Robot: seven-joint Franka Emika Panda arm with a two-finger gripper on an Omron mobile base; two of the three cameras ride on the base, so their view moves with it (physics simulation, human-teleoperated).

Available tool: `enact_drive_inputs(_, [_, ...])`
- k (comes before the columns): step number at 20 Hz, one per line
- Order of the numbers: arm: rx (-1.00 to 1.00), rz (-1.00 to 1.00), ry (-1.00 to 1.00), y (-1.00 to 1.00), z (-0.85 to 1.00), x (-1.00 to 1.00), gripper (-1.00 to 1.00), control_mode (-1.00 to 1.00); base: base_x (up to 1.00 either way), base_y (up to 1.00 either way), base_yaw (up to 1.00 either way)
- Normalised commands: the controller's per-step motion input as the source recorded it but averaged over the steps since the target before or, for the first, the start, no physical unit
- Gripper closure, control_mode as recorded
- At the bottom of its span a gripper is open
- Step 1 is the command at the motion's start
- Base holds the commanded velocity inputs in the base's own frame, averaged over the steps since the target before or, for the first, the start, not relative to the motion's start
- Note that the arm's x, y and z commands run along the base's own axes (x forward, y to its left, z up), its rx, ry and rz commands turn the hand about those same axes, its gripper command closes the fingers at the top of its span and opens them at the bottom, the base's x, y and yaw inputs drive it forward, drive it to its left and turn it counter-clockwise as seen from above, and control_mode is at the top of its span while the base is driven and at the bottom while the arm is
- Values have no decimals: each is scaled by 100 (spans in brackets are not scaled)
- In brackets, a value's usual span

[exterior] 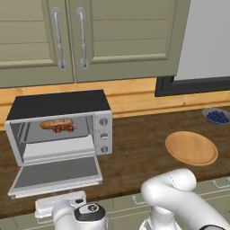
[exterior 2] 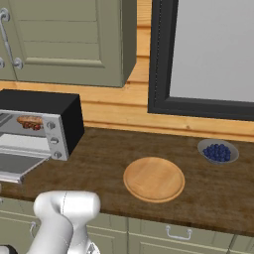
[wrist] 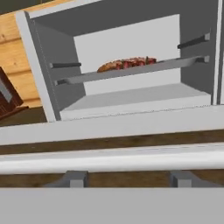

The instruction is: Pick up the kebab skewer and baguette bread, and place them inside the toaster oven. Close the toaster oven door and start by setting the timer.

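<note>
The boxy silver-grey toaster oven (exterior: 60,126) holds the golden-brown baguette bread (exterior: 55,122) and red-chunked kebab skewer (exterior: 63,129) on its rack — glass-fronted door (exterior: 56,174) dropped toward six o'clock. Whether the jaws are spread, I cannot tell.

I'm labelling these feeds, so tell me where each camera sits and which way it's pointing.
Left base view: behind the arm's left, facing the oven, its door down; arm at bottom.
Right base view: behind its right, facing the wooden plate and berry bowl; arm lower left.
Hand view: low before the door handle, looking into the oven at bread and skewer.
All share the oven.
</note>
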Motion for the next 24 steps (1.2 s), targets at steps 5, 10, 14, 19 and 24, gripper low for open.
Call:
enact_drive_inputs(5, [3, 0, -7, 0, 46, 33, -100, -100, 0, 0, 0])
enact_drive_inputs(10, [4, 0, -7, 0, 43, 35, -100, -100, 0, 0, 0])
enact_drive_inputs(14, [3, 0, -4, 0, 34, 42, -100, -100, 0, 0, 0])
enact_drive_inputs(19, [2, 0, -4, 0, 27, 42, -100, -100, 0, 0, 0])
enact_drive_inputs(24, [1, 0, -2, 0, 21, 43, -100, -100, 0, 0, 0])
